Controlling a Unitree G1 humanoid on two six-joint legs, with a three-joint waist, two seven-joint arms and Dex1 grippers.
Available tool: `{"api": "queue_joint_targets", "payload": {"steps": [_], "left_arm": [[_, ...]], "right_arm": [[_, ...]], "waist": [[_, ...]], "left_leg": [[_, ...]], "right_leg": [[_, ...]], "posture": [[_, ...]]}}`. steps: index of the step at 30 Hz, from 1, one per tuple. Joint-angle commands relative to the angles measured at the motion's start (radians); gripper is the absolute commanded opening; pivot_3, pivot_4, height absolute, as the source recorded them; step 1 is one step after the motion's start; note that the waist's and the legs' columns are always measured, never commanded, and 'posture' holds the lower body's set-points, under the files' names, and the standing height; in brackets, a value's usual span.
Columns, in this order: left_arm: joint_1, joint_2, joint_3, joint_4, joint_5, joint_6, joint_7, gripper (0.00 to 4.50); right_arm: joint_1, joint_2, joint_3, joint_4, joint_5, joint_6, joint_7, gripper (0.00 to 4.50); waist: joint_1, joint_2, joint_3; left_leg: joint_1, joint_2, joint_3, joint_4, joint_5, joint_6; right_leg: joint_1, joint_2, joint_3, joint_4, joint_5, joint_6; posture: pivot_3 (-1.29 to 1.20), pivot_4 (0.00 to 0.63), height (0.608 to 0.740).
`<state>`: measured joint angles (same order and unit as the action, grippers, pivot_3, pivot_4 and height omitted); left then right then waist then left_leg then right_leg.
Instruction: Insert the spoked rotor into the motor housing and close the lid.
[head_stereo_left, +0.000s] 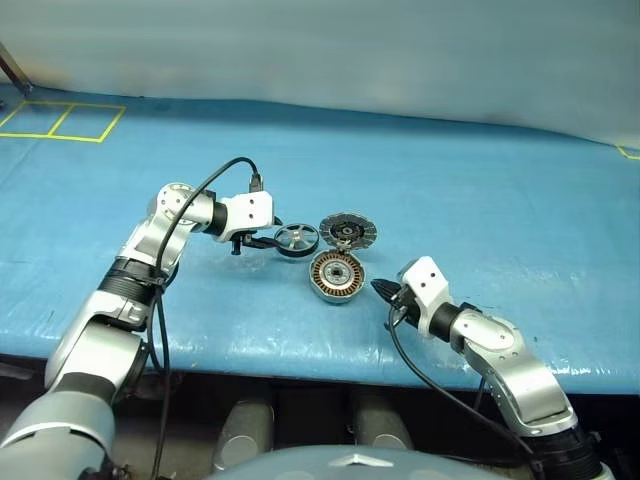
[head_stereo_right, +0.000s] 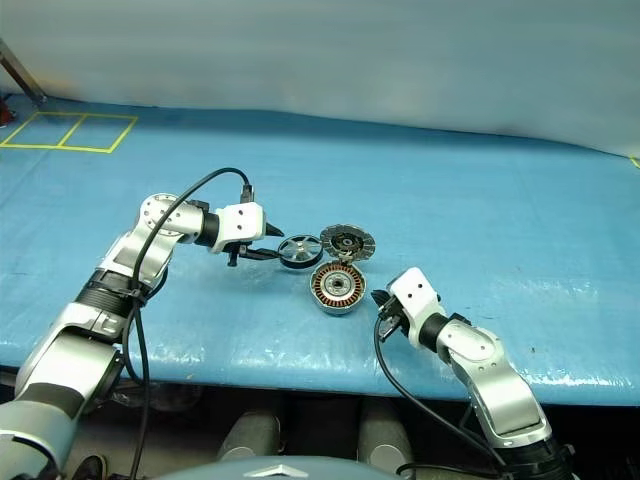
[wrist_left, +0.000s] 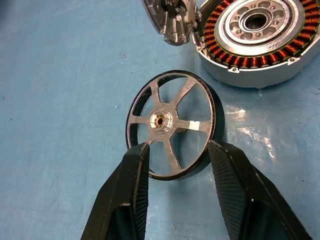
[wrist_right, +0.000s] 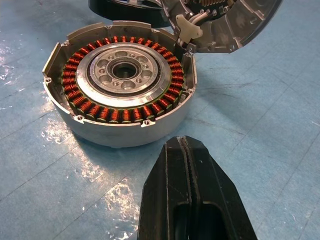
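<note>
Left tool part open at spoked rotor at frame centre, reaching rightward; right tool pinched closed, pointing at motor housing.

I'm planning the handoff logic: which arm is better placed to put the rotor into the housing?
Left. Its gripper is already at the rotor beside the open housing; the right gripper is shut and empty.

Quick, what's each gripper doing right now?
Left gripper: part open at the spoked rotor.
Right gripper: shut, holding nothing.
</note>
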<state>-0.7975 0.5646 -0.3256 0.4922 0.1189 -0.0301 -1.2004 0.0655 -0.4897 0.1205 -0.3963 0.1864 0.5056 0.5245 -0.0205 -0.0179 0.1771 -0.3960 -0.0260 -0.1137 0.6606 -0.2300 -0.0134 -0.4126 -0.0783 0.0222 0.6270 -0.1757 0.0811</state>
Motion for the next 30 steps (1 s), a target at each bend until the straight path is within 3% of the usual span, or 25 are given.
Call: {"api": "queue_joint_targets", "payload": {"steps": [1, 3, 7, 11, 18, 24, 30], "left_arm": [[-0.114, -0.016, -0.035, 0.086, 0.045, -0.035, -0.025, 2.17], [-0.186, -0.031, -0.078, 0.161, 0.097, -0.074, -0.025, 2.59], [-0.313, -0.078, -0.132, 0.271, 0.164, -0.089, -0.037, 3.88], [-0.395, -0.082, -0.214, 0.306, 0.243, -0.089, -0.143, 3.88], [-0.473, -0.162, -0.309, 0.409, 0.359, -0.110, -0.141, 3.88], [-0.473, -0.238, -0.315, 0.455, 0.382, -0.136, -0.097, 3.88], [-0.462, -0.252, -0.322, 0.477, 0.402, -0.172, -0.084, 3.88]], "right_arm": [[-0.003, 0.015, -0.005, -0.016, -0.006, -0.024, -0.011, 0.00], [0.003, 0.018, -0.006, -0.021, -0.011, -0.024, -0.015, 0.00], [0.017, 0.015, -0.010, -0.038, -0.017, -0.015, -0.013, 0.00], [0.021, -0.007, -0.017, -0.059, -0.020, 0.007, 0.002, 0.00], [-0.016, -0.059, -0.018, -0.064, -0.014, 0.040, 0.043, 0.00], [-0.024, -0.081, -0.020, -0.079, -0.013, 0.057, 0.057, 0.00], [-0.007, -0.078, -0.018, -0.101, -0.018, 0.068, 0.049, 0.00]], "waist": [[0.002, 0.000, 0.000], [0.001, 0.000, 0.000], [0.003, 0.000, 0.000], [-0.007, 0.000, 0.000], [-0.006, 0.000, 0.000], [-0.004, -0.001, 0.000], [-0.005, -0.001, 0.001]], "left_leg": [[0.000, 0.000, 0.000, 0.000, 0.000, 0.000], [0.000, 0.000, 0.000, 0.000, 0.000, 0.000], [-0.001, 0.000, 0.000, 0.000, 0.000, 0.000], [-0.002, 0.000, 0.001, -0.001, 0.000, 0.000], [-0.002, 0.000, 0.001, -0.001, 0.000, 0.000], [-0.004, 0.000, 0.000, -0.001, 0.000, 0.000], [-0.004, 0.000, 0.000, -0.001, 0.000, 0.000]], "right_leg": [[0.000, 0.000, 0.000, 0.000, 0.000, 0.000], [0.000, 0.000, 0.000, 0.000, 0.000, 0.000], [0.000, 0.000, 0.000, -0.001, 0.000, 0.000], [-0.001, 0.000, 0.001, -0.001, 0.000, 0.000], [-0.001, 0.000, 0.001, -0.001, 0.000, 0.000], [-0.003, 0.000, 0.000, -0.001, 0.000, 0.001], [-0.003, 0.000, 0.000, -0.001, 0.002, 0.004]], "posture": [[0.00, 0.150, 0.740], [0.00, 0.150, 0.740], [0.00, 0.150, 0.740], [0.00, 0.150, 0.740], [0.00, 0.150, 0.740], [0.00, 0.150, 0.740], [0.00, 0.150, 0.740]]}}
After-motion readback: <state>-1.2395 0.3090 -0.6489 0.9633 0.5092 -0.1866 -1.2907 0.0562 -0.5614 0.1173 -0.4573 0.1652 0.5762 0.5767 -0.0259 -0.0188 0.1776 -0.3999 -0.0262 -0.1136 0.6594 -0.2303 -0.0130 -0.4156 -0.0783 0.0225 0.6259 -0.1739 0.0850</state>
